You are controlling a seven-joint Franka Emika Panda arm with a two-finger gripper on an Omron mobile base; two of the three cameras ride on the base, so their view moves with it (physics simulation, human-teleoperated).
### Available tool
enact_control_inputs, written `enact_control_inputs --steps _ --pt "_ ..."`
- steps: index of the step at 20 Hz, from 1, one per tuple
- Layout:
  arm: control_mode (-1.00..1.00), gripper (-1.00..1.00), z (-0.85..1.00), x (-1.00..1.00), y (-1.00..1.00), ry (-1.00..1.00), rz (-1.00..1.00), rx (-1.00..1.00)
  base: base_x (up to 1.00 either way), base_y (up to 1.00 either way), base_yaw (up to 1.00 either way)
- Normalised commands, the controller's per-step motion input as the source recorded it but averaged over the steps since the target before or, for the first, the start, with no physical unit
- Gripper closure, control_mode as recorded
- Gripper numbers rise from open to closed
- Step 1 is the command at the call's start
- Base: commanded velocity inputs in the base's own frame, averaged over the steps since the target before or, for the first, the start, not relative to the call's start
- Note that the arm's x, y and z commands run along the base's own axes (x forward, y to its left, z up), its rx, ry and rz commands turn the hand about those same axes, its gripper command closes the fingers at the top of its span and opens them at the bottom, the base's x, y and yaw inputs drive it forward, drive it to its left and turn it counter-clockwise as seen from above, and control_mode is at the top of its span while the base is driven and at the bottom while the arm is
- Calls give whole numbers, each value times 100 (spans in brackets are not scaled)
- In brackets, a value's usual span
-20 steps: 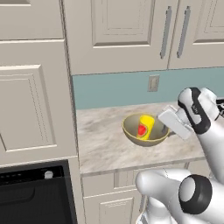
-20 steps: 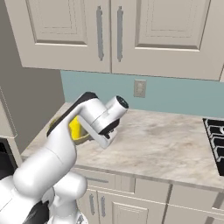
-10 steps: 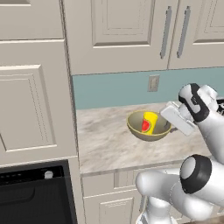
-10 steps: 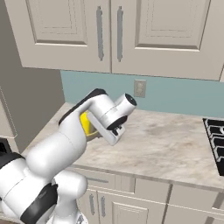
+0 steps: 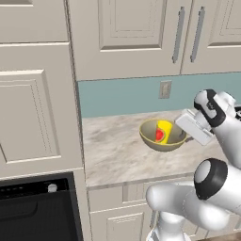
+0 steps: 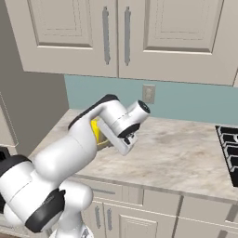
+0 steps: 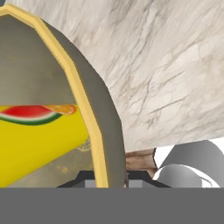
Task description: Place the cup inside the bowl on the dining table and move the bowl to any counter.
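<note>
Reaching forward, gripper [image 7: 106,180] pinching bowl [image 5: 162,142] rim (cup [image 5: 163,131] inside), above counter [image 5: 113,150]

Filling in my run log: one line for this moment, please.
phase: carrying bowl | cup: inside bowl | gripper: shut on bowl's rim | bowl: over counter, contact unclear

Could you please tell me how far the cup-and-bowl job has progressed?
Done: the small yellow cup lies inside the round olive-tan bowl. In hand: the end effector grips the bowl's rim, at the beige marbled counter. Left: confirm the bowl rests on it, then release and withdraw.
</note>
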Motion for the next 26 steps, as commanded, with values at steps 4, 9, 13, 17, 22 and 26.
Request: enact_control_inputs --steps 4,9,13,17,22,26 --pt "-100 100 -11 17 -14 0 0 0 0 0 0" --pt "-100 100 -3 20 -7 0 0 0 0 0 0" --pt "-100 100 0 20 -2 0 0 0 0 0 0" --pt "-100 100 -4 21 -2 0 0 0 0 0 0" --pt "-100 100 -16 6 0 0 -1 0 0 0 0" --pt "-100 100 -21 0 0 0 -2 0 0 0 0"
